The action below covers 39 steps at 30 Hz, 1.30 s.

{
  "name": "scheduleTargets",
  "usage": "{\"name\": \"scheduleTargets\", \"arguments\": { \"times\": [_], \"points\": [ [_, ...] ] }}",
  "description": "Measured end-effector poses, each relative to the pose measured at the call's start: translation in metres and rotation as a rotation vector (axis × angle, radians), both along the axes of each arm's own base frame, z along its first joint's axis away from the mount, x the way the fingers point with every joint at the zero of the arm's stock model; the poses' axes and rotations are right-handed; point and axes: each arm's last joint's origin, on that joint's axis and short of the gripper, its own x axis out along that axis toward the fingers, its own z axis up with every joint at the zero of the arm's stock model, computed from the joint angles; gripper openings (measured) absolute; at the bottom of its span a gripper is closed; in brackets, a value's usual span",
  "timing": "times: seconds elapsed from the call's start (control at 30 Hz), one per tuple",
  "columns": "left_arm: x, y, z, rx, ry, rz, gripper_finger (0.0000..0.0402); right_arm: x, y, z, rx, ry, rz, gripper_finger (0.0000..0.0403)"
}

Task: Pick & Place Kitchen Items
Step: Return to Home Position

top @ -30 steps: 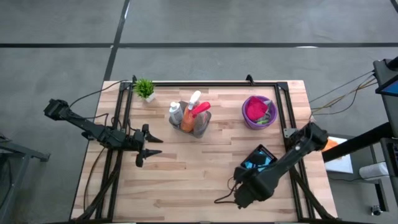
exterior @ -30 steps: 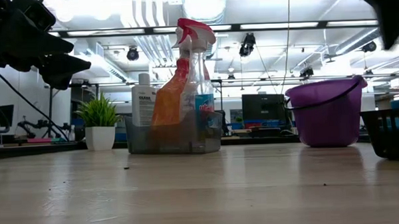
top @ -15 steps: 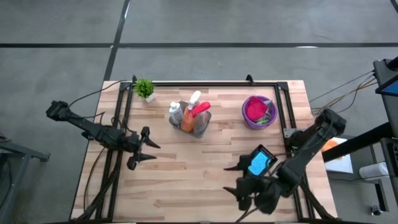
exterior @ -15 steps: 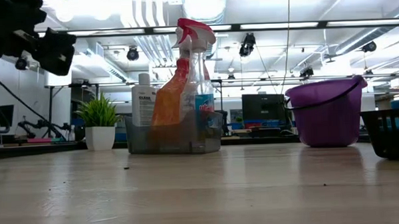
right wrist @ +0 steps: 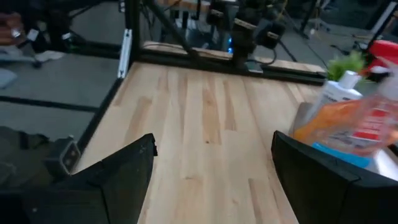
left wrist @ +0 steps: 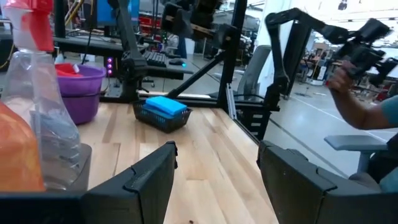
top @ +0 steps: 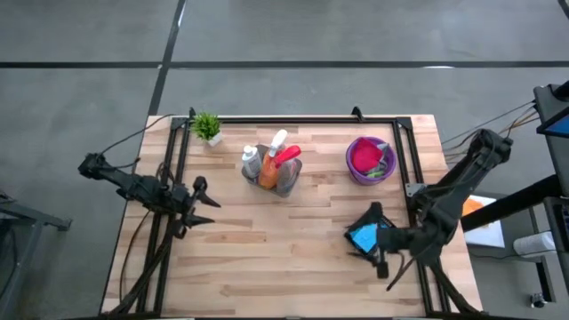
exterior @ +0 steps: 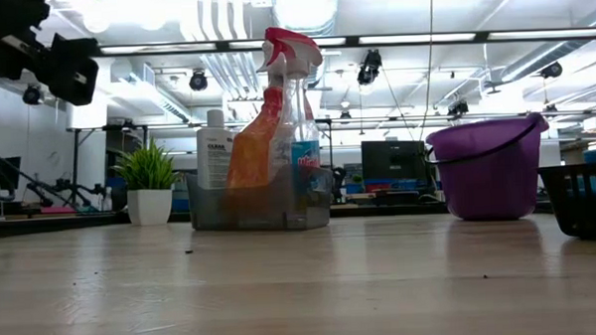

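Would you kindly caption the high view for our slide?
Left end effector and right end effector open; bottles in caddy, cloths in purple bucket, sponge in black basket.

In the low view the black basket point(exterior: 580, 199) is cut off by the right edge, and the purple bucket point(exterior: 487, 171) hides its contents behind its wall. From above, the basket's right side merges with the dark right arm point(top: 449, 191), and the cloths point(top: 369, 158) in the bucket are too small to separate. In the right wrist view the bottles point(right wrist: 351, 127) are blurred and cut off.
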Motion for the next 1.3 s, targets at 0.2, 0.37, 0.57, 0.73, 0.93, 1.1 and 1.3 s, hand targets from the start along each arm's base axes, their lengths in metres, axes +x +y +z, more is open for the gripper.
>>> {"name": "scheduleTargets", "arguments": {
  "times": [0.2,0.37,0.57,0.73,0.93,1.1,1.3],
  "points": [
    [-0.005,0.002,-0.011,-0.01,-0.023,0.009,0.0231,-0.024,-0.027,-0.003,0.042,-0.055,-0.012,0.0315],
    [-0.001,0.002,-0.019,-0.03,-0.033,0.025,0.0231,-0.034,-0.034,-0.027,0.096,-0.165,0.197,0.0315],
    [-0.001,0.002,-0.018,-0.033,-0.04,0.038,0.0231,-0.055,-0.051,-0.059,0.166,-0.263,0.378,0.0315],
    [-0.001,0.003,-0.018,-0.028,-0.048,0.045,0.0231,-0.072,-0.069,-0.072,0.163,-0.357,0.404,0.0315],
    [-0.001,0.003,-0.018,-0.014,-0.052,0.053,0.0231,-0.088,-0.09,-0.09,0.123,-0.465,0.388,0.0315],
    [0.0,0.006,-0.018,-0.013,-0.052,0.085,0.0231,-0.094,-0.105,-0.1,0.105,-0.508,0.325,0.0315],
    [0.002,0.013,-0.019,-0.012,-0.049,0.141,0.0231,-0.096,-0.122,-0.1,0.055,-0.531,0.217,0.0315]
  ]
}}
